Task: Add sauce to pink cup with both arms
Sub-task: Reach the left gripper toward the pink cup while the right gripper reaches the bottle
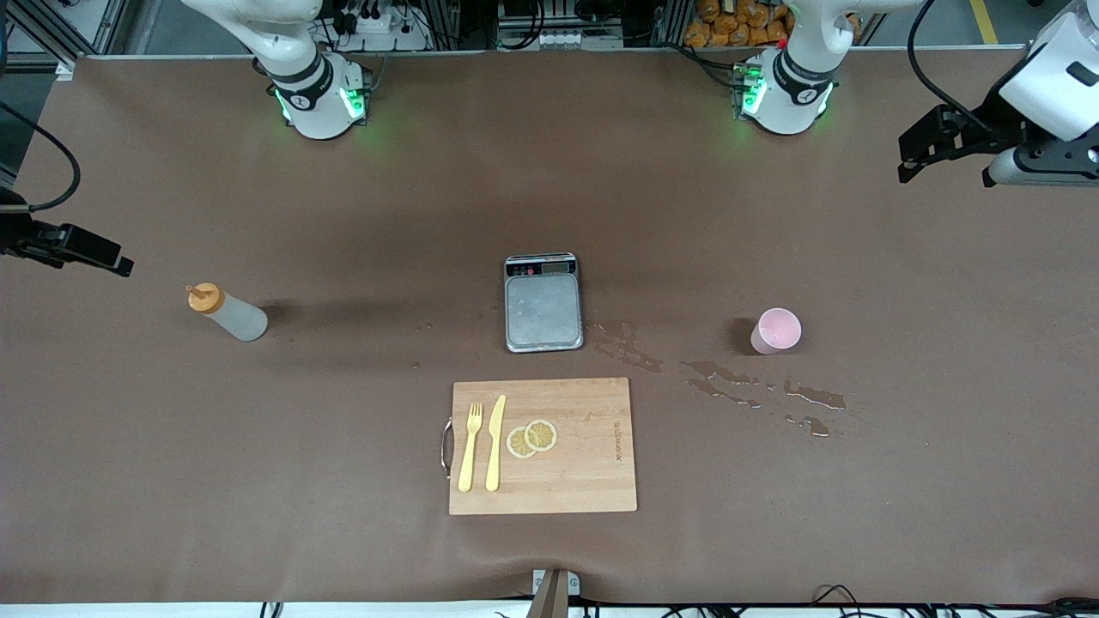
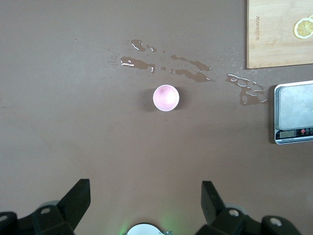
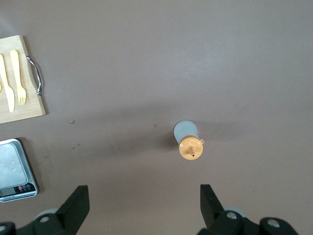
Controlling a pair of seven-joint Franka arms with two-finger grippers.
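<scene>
**Both arms high and wide, bottle and cup untouched**

The sauce bottle (image 1: 227, 314) stands upright at middle left of the front frame, toward the right arm's end of the counter (image 1: 343, 481), its orange cap (image 1: 204, 298) on top. The cup (image 1: 776, 330) stands upright at middle right, toward the left arm's end, and looks empty in the left wrist view (image 2: 166, 98). Bottle and cup are well apart, with the scale (image 1: 543, 302) between them at frame centre.

The right gripper (image 1: 73, 247) hangs at the front frame's left edge, over bare counter beside the bottle; its wrist view looks straight down on the cap (image 3: 190, 148), and its fingers (image 3: 73, 205) are spread wide with nothing between them. The left gripper (image 1: 927, 146) sits at upper right, over the counter's end; its fingers (image 2: 73, 198) are likewise spread and empty, with the cup in the middle of its view.

So each arm is the nearer one to its own thing: right to the bottle, left to the cup. As both stand upright, with the long axis vertical, a grasp would likely come from the side.

Spilled liquid (image 1: 755, 390) streaks the counter from the scale past the cup, nearer the camera. The board (image 1: 584, 481) at lower centre carries a fork (image 1: 469, 446), knife (image 1: 494, 442) and two lemon slices (image 1: 531, 438). A mark is burned into the board, too small to read.
</scene>
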